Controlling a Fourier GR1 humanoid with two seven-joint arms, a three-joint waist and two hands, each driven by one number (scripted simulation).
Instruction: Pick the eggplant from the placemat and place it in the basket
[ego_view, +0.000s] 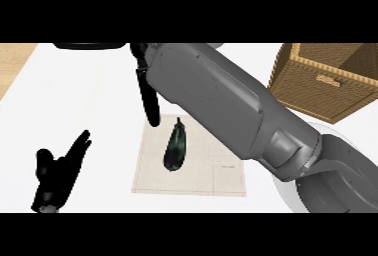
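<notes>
Glossy dark eggplant (176, 145) lies free on the placemat (193, 170) mid-counter; it looks smooth, slippery, firm, best taken round its thick lower half. Right hand (148, 100) hangs short of it, fingers straight. Left hand (60, 167) rests open. Wicker basket (328, 75) waits far right.

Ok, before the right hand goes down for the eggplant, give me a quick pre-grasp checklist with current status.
1. Eggplant lying on the placemat: ok.
2. Eggplant free, nothing touching it: ok.
3. Right hand open, fingers straight: ok.
4. Right hand lined up over the eggplant: not ok; its fingertips sit beyond the stem end, at the placemat's far edge.
5. Basket upright and open at far right: ok; its inside is only partly in view.
6. Left hand open, resting left of the placemat, clear of the path: ok.
</notes>
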